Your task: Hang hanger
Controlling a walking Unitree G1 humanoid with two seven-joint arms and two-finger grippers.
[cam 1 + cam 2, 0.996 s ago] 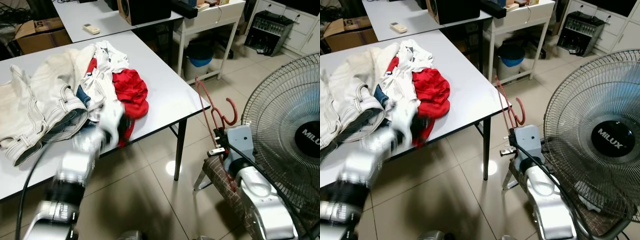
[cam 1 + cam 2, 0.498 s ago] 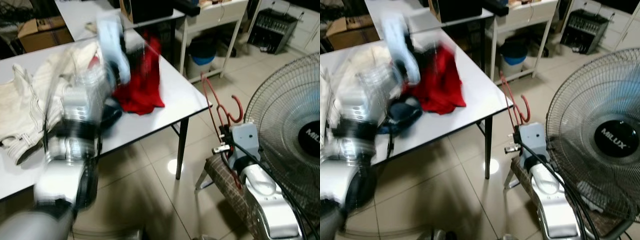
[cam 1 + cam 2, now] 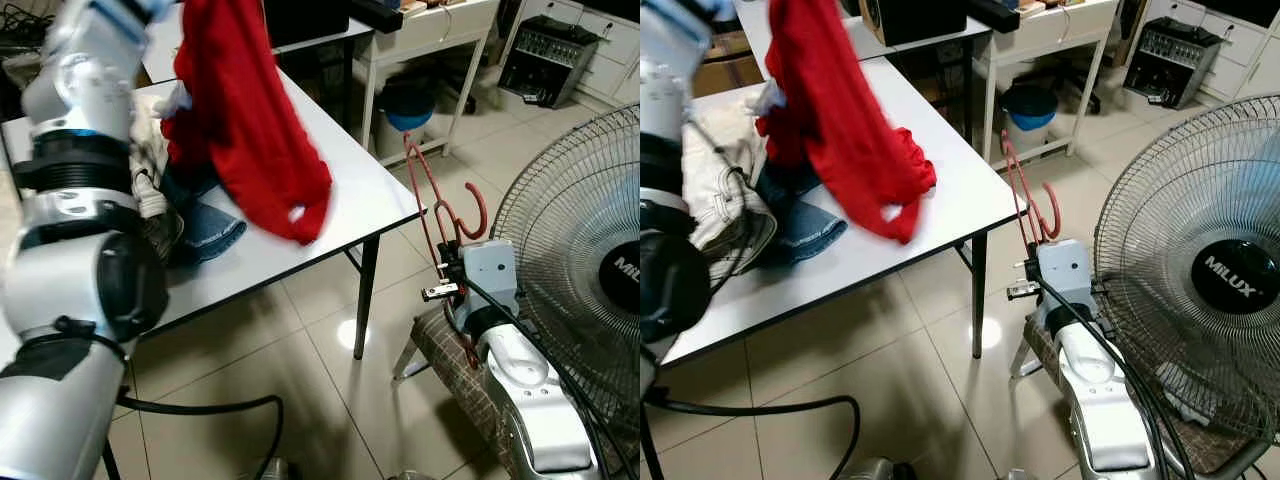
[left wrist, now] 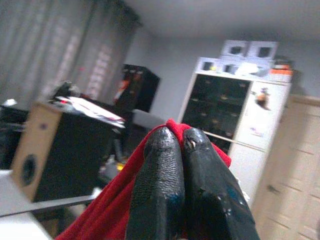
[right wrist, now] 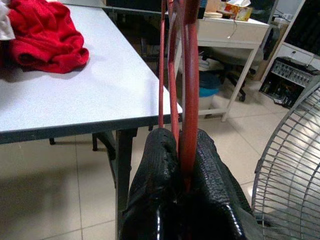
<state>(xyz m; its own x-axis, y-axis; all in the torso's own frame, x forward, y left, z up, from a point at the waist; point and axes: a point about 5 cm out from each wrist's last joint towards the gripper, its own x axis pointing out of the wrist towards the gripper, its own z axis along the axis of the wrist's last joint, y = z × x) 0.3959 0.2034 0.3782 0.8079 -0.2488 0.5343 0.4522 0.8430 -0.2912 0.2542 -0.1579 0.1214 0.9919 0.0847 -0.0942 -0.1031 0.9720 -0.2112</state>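
Left pincer [image 4: 181,145] pinches red garment [image 3: 255,130], its top cut off above table [image 3: 345,190]. Right pincer [image 5: 177,150] clamps red hanger [image 3: 435,205] beside fan [image 3: 1200,270].

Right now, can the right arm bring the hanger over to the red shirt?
Probably yes. The right gripper is shut on the hanger just off the table's corner, and the left gripper holds the red shirt up over the table, with open air between them.

The one legible marking is "MILUX", in white capitals on the black round hub of the standing fan [image 3: 1228,275], at the right of the right eye view. In the left eye view the frame's right edge cuts it to "MIL".
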